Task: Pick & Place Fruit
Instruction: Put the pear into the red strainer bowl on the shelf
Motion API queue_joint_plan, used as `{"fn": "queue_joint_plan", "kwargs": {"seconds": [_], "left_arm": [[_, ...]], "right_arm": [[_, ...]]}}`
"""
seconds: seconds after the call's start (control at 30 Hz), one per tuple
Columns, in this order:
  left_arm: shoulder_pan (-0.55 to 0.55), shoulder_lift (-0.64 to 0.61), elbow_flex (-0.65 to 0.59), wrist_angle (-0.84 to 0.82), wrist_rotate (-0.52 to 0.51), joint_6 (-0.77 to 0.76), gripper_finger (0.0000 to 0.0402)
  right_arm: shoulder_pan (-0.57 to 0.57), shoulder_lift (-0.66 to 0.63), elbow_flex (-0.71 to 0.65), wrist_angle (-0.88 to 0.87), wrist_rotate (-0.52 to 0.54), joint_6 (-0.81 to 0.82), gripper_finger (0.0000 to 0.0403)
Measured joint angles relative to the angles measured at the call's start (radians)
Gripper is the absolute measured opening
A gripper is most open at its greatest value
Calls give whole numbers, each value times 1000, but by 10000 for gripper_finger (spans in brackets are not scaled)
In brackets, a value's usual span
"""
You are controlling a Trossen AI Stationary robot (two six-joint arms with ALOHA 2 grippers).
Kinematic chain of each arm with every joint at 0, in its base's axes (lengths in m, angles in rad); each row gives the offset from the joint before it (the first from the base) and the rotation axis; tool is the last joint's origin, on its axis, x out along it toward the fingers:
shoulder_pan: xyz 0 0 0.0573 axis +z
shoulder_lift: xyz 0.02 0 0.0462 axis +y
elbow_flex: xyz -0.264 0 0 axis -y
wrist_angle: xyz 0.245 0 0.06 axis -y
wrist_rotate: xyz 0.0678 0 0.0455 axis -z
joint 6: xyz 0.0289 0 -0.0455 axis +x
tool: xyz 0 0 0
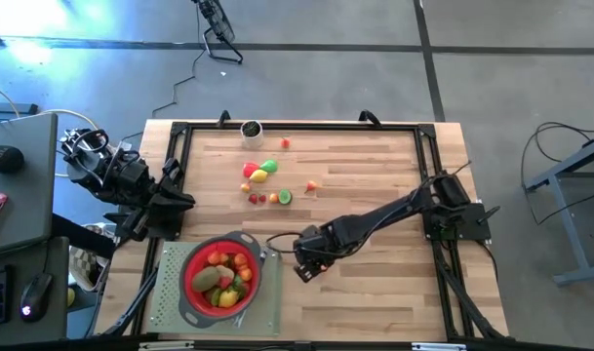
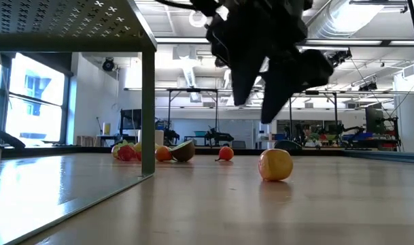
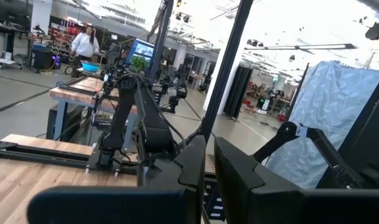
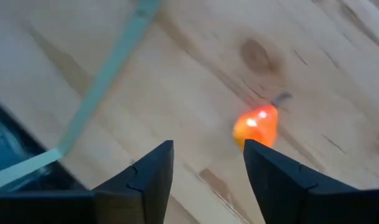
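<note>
A small yellow-orange fruit [image 4: 256,126] lies on the bare wood by its underside, and it also shows in the low view [image 2: 275,165]. My right gripper [image 4: 208,162] hangs open above it, pointing steeply down. The fruit sits just past the fingertips with nothing between them. In the high view this gripper [image 1: 301,269] is right of the red strainer [image 1: 191,285], which holds several fruits. More loose fruits [image 1: 262,173] lie at the table's far middle. My left gripper [image 3: 209,168] is shut and held up at the table's left edge [image 1: 178,200].
The strainer stands on a grey-green perforated platform [image 1: 170,297], whose edge [image 4: 108,68] and leg [image 2: 148,116] are close to my right gripper. A small white pot [image 1: 251,129] stands at the far edge. Black frame rails [image 1: 428,166] border the table.
</note>
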Motion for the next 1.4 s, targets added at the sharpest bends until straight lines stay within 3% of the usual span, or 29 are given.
{"fn": "queue_joint_plan", "kwargs": {"seconds": [0.37,0.77,1.4], "left_arm": [[0,0,0,-17,0,0,30],[0,0,0,-36,0,0,30],[0,0,0,-60,0,0,30]], "right_arm": [[21,19,0,-124,113,198,193],[45,56,0,-102,134,285,266],[50,134,2,-31,127,336,232]]}}
